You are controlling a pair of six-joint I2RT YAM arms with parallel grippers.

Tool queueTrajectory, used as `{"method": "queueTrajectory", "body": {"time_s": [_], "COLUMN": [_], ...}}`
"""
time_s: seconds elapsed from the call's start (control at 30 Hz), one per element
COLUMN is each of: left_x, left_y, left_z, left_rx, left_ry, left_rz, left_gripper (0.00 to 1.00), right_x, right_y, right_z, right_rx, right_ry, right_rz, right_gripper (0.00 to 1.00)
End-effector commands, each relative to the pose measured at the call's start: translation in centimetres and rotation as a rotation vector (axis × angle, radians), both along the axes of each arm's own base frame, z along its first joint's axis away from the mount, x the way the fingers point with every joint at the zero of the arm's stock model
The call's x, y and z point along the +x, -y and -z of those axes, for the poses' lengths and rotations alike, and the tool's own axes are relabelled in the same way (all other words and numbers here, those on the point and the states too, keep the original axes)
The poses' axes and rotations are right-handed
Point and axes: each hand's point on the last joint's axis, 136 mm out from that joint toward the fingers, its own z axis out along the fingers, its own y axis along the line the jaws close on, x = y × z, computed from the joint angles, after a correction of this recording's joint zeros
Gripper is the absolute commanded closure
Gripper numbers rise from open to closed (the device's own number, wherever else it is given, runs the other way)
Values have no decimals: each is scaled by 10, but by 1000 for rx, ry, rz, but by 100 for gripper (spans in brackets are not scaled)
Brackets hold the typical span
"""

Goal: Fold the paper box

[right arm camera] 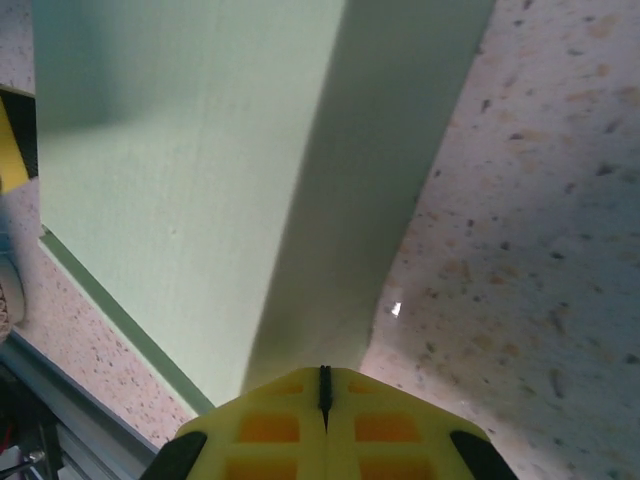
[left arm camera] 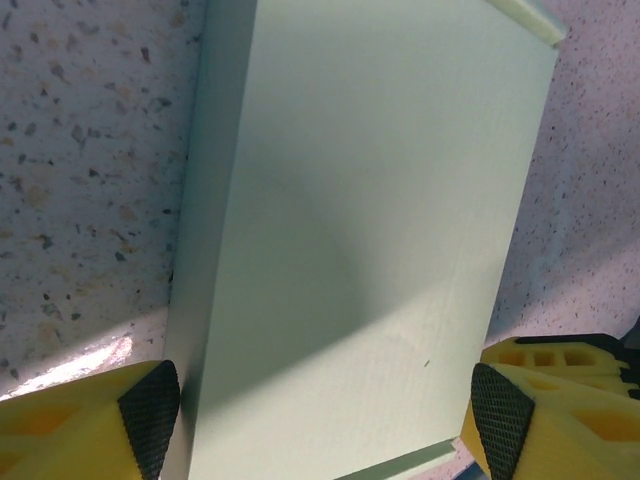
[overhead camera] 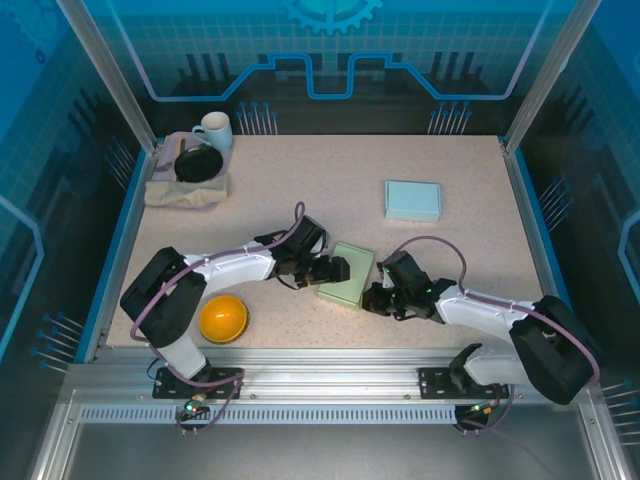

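Table [overhead camera: 300, 190]: a speckled beige top with a blue rim, and everything else sits on it.
Left arm [overhead camera: 225, 268]: it reaches from the near left corner towards the middle of the table.
Right arm [overhead camera: 480, 310]: it reaches from the near right corner, also towards the middle.
Cloth [overhead camera: 185, 190]: a folded beige cloth in the far left corner.
Pale blue box [overhead camera: 412, 200]: it lies flat on the far right of the table, well apart from both arms.
Green paper box [overhead camera: 347, 275] [left arm camera: 360, 250] [right arm camera: 180, 170]: it lies flat at the middle of the near half, between the two pincers, with its smooth top face up.
Orange bowl [overhead camera: 223, 318]: it sits at the near left edge, just beside the left arm.
Black bowl [overhead camera: 198, 163]: it rests on the cloth.
Mug [overhead camera: 213, 130]: pale, and standing upright just behind the black bowl.
Left pincer [overhead camera: 335, 270] [left arm camera: 325, 420]: its jaws are spread wide and straddle one end of the green box, with a black pad [left arm camera: 150, 420] at each long side.
Right pincer [overhead camera: 372, 297] [right arm camera: 323, 385]: its yellow fingertips are pressed together and hold nothing, low on the table right at the box's side wall.
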Motion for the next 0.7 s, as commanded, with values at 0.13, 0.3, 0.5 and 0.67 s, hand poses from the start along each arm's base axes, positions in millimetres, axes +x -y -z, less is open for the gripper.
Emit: {"method": "queueTrajectory", "body": {"time_s": [0.13,0.3,0.5,0.67], "left_x": [-14,-23,-15,-5], "left_y": [6,22,34,34], "left_z": [12,21,11,1], "left_rx": [-14,-90,-142,-108], "left_ry": [-51,-104,-97,-56], "left_rz": [-59,-97,-116,-108], "left_gripper": [20,21,22,22], "right_x": [14,17,19,15], "right_y": [-33,-69,-86,-87], "right_z": [-8,-46,-66,-57], "right_rx": [198,408,471,428], "right_ry": [68,144,184,178], "right_rz": [4,-32,-23,5], "right_gripper": [100,100,100,100]}}
